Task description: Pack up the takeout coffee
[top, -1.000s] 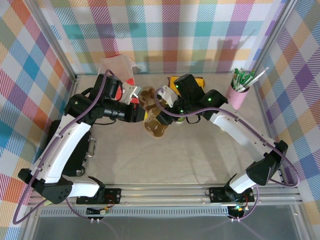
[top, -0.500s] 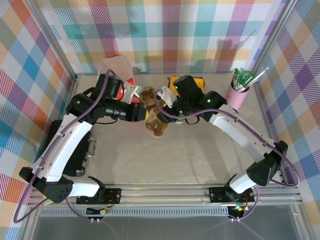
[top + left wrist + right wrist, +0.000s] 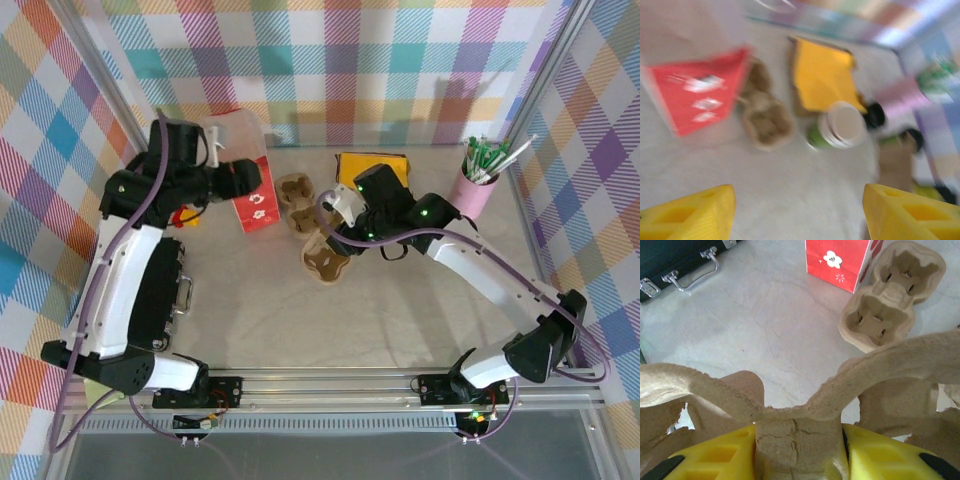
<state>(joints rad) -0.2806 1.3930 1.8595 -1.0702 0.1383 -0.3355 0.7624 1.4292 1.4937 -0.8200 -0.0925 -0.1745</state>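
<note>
no words; a white flower (image 3: 832, 259) on the red bag (image 3: 852, 267).

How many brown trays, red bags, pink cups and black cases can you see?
Brown trays: 2
Red bags: 1
Pink cups: 1
Black cases: 1
Total: 5

Both arms share one build: the left arm (image 3: 122, 285) and right arm (image 3: 485, 275) have glossy white shell links joined by rounded black joint housings. A purple cable (image 3: 72, 345) trails along each. Small green lights (image 3: 424, 210) glow on the right arm's black wrist. The left hand (image 3: 797, 195) and right hand (image 3: 800, 450) carry bright yellow plastic fingers (image 3: 715, 457) with recessed slots.
</note>
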